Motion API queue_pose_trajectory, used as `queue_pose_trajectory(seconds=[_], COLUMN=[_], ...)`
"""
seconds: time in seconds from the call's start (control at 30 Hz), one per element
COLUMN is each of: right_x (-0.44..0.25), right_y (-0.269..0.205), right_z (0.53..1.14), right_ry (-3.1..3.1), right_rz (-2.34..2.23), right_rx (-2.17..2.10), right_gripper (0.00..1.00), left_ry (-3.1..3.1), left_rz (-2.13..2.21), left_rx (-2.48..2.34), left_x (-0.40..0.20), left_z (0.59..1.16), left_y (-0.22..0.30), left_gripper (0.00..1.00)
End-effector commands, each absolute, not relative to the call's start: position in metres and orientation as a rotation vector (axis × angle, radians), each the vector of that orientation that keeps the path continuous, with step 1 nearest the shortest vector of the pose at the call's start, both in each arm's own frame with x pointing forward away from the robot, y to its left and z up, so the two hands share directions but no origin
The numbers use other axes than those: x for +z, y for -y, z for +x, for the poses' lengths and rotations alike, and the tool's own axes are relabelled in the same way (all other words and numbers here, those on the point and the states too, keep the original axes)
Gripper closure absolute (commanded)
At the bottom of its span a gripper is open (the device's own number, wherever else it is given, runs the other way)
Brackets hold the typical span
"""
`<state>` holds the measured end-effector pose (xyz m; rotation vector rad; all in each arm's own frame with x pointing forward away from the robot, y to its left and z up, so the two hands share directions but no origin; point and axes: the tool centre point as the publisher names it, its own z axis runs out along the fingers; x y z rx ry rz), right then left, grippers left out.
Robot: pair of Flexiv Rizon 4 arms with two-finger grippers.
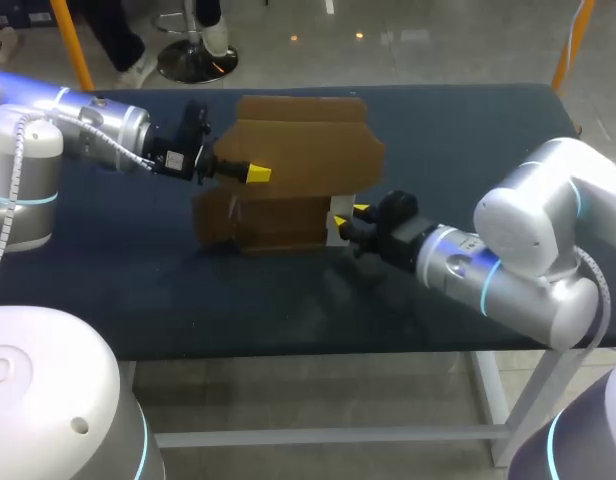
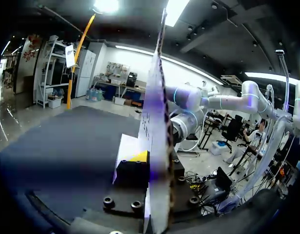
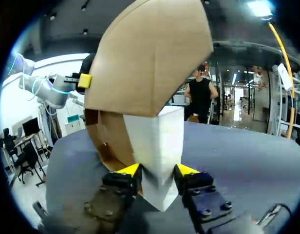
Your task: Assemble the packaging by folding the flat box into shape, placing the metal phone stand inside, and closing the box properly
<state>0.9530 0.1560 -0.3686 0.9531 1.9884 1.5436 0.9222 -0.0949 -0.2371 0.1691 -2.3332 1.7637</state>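
- Box (image 1: 298, 150) judged light, thin card, easily creased; best held at panel edges.
- Left end effector (image 1: 254, 173) pinched its upper panel.
- Right end effector (image 3: 157, 171) part open around the white piece (image 3: 155, 139) beside it.

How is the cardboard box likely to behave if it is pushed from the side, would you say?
The box is thin sheet, seen edge-on in the left gripper, so it would probably flex at its creases. It stands half-folded, flaps open, so likely light and apt to tip. The right gripper, part open around the white block, may steady it.
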Motion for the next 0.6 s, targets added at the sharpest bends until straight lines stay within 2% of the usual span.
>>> queue_pose_trajectory(seconds=[0.03, 0.2, 0.6], right_x=[-0.369, -0.370, -0.373], right_y=[-0.171, -0.172, -0.176], right_z=[0.964, 0.969, 0.979], right_ry=[-1.752, -1.738, -1.694], right_rz=[1.177, 1.219, 1.307], right_rx=[1.190, 1.088, 0.844], right_gripper=[0.57, 0.60, 0.58], left_ry=[2.333, 2.333, 2.333], left_rz=[0.166, 0.166, 0.166], left_rx=[1.757, 1.757, 1.757], left_x=[-0.242, -0.242, -0.242], left_z=[0.921, 0.921, 0.921], left_y=[0.097, 0.097, 0.097], left_gripper=[1.00, 1.00, 1.00])
